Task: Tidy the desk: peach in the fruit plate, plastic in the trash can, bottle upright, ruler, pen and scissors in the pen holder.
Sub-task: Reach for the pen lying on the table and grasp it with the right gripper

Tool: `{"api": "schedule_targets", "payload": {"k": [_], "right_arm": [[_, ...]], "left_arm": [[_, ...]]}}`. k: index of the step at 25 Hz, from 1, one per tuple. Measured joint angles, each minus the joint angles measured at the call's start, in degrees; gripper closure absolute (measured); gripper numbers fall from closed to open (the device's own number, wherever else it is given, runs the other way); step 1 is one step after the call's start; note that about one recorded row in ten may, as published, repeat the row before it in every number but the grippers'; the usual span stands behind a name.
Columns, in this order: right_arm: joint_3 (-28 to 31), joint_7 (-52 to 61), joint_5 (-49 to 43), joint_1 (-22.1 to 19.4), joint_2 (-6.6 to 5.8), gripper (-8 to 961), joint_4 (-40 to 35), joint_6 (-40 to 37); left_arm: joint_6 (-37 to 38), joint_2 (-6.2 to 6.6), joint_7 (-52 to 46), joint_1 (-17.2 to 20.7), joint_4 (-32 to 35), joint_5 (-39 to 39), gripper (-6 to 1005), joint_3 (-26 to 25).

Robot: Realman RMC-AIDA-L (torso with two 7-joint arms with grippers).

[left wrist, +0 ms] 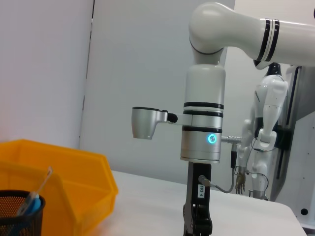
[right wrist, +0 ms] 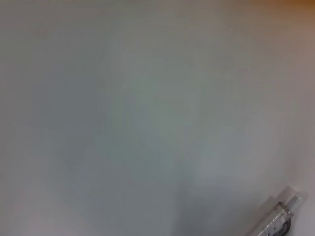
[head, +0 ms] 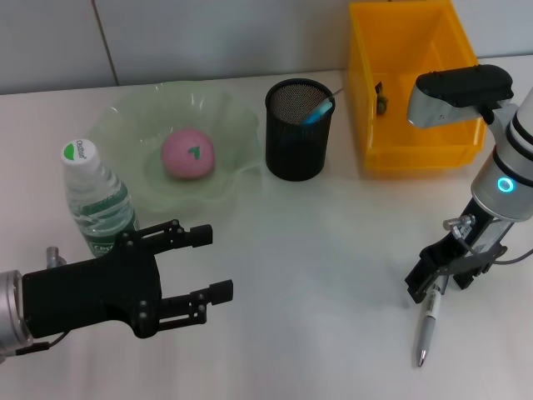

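A silver pen (head: 425, 327) lies on the white table at the front right, tip toward me. My right gripper (head: 436, 282) is down at its upper end and open around it; the pen's end also shows in the right wrist view (right wrist: 280, 217). My left gripper (head: 215, 263) is open and empty at the front left, in front of the upright water bottle (head: 96, 200). A pink peach (head: 187, 154) sits in the green fruit plate (head: 229, 112). The black mesh pen holder (head: 297, 142) holds a blue item (head: 317, 109). The ruler and scissors are not clearly seen.
A yellow bin (head: 416, 154) stands at the back right with a small dark thing (head: 381, 97) inside. The left wrist view shows the bin (left wrist: 74, 172), the pen holder (left wrist: 17, 214) and the right arm (left wrist: 202, 132) over the table.
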Motion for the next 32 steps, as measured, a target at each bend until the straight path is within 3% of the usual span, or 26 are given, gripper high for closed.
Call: {"api": "schedule_targets", "payload": {"k": [20, 32], "right_arm": [[-0.92, 0.09, -0.43, 0.11, -0.09, 194, -0.33, -0.08], [-2.06, 0.14, -0.63, 0.17, -0.09, 268, -0.20, 0.05]], "left_arm": [[0.98, 0.09, -0.58, 0.41, 0.19, -0.81, 240, -0.59], [1.21, 0.09, -0.70, 0.40, 0.28, -0.78, 240, -0.66]]}}
